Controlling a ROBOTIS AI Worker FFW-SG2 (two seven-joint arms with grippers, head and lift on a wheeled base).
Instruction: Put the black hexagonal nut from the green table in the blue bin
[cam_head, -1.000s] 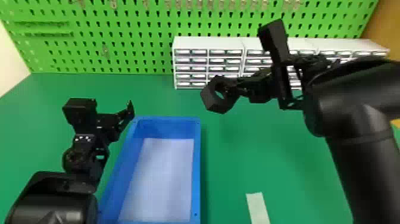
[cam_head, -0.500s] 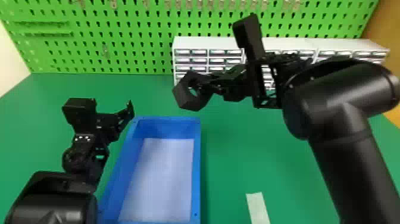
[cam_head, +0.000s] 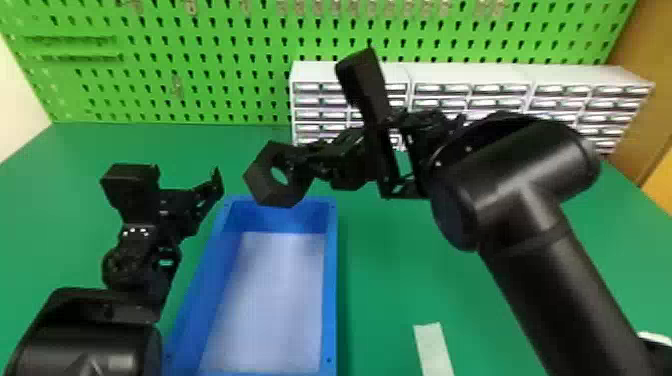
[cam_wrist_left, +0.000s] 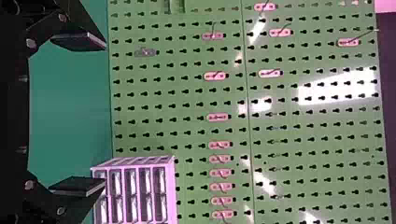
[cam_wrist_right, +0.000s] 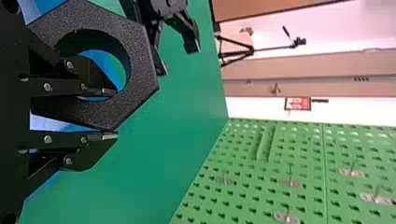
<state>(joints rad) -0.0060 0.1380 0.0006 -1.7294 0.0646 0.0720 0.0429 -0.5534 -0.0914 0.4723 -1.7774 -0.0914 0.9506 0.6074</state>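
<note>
Green pegboard (cam_head: 200, 60) rises behind our pale-floored blue bin (cam_head: 330, 300), near whose far end our right gripper (cam_head: 304, 162) pinches the black hexagonal nut (cam_head: 262, 186) by its wall, our left gripper's (cam_head: 209, 196) jaws gaping wide, holding nothing.

The blue bin (cam_head: 200, 290) is open at the top, leaving room to pass down between its raised walls. The left hand (cam_head: 214, 186) crowds its far left corner. The right hand (cam_head: 299, 164), with the black nut (cam_head: 260, 184) in its grip, takes up space above the far rim. Behind, white drawers (cam_head: 470, 75) and a green pegboard (cam_head: 225, 55) bar the way. Right of the bin, there is passage over the table (cam_head: 385, 290).
</note>
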